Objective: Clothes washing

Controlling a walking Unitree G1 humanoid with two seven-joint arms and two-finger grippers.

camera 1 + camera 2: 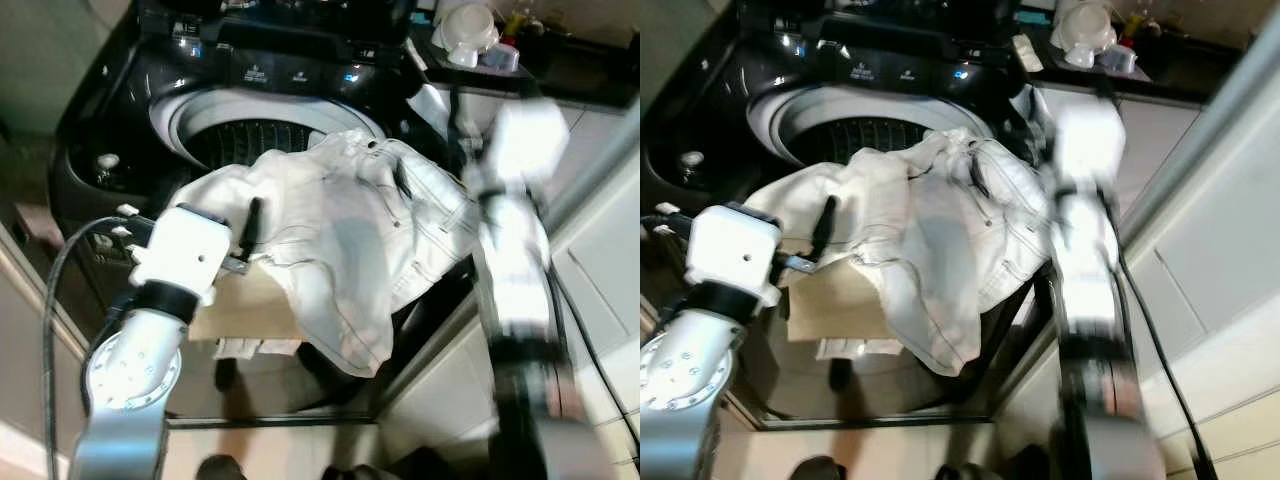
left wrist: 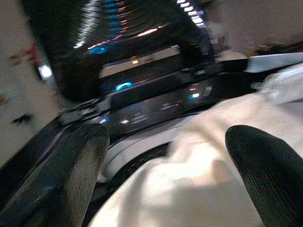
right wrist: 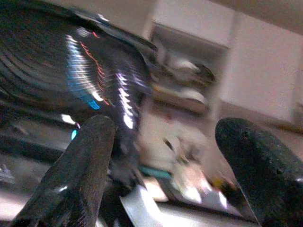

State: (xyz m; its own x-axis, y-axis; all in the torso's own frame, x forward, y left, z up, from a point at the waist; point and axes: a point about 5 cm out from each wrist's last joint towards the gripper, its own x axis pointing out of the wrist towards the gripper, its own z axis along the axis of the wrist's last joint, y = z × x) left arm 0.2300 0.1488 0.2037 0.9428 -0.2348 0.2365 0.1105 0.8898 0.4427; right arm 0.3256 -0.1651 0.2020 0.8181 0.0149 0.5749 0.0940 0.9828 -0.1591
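Note:
A white garment lies draped over the front rim of the black top-loading washer, beside its open drum; part of it hangs down the front. My left gripper is at the garment's left edge, open, and the white cloth lies between its black fingers. My right arm is blurred at the garment's right side. The right gripper is open with nothing between its fingers and faces the raised lid and a shelf.
A tan flat piece shows under the garment at the washer's front. White cabinets stand close on the right. White containers sit on a dark counter to the right of the washer. A cable loops by my left arm.

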